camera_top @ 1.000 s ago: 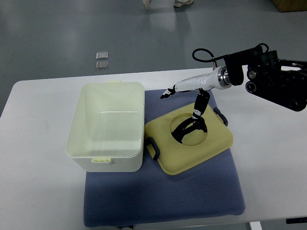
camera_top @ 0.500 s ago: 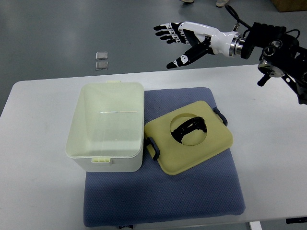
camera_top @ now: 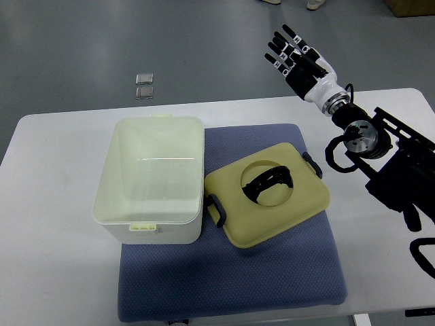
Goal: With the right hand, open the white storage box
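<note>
right hand [camera_top: 299, 60]: risen off lid [camera_top: 268, 193] | swung right | fingers [camera_top: 280, 51] spread

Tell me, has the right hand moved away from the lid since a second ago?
Yes. The right hand has lifted off the lid and now hovers open beyond the table's far edge.

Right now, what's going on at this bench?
The white storage box stands open on the blue mat. Its lid lies flat on the mat right beside it, handle up. The right hand is raised past the table's far edge, fingers spread, holding nothing. The left arm is not in view. The opening looks done.
</note>
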You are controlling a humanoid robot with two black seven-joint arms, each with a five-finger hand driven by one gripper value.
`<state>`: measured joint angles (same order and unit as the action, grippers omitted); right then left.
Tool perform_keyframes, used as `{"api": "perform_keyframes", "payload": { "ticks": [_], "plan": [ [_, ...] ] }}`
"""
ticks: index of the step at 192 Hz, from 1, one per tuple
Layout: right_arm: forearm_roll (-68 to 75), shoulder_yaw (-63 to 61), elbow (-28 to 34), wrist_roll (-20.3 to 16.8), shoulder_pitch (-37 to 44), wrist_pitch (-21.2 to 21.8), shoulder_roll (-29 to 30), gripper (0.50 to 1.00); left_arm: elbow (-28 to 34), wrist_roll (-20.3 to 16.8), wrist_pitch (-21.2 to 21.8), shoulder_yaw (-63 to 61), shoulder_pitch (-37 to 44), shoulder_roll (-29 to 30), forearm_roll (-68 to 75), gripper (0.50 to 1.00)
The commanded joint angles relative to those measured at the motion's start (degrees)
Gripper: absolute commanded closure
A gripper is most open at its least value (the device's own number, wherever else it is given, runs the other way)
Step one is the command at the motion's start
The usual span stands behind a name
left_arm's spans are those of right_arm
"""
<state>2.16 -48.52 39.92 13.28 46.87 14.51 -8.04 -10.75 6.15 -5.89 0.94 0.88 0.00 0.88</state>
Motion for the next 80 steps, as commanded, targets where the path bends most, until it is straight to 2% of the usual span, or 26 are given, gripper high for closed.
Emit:
{"api": "perform_keyframes", "payload": {
  "ticks": [1, 80],
  "plan": [
    [0.66, -2.63, -0.98, -0.01, -2.13, 0.52, 2.32, 0.574, -0.06, 0.0, -0.08, -0.07, 0.0, 0.0, 0.09, 0.5],
    [-0.31, -2.01, -1.16, -0.09, -2.84, 0.34, 2.94, 0.574, -0.06, 0.0, -0.08, -0.07, 0.08, 0.0, 0.09, 0.5]
  ]
}}
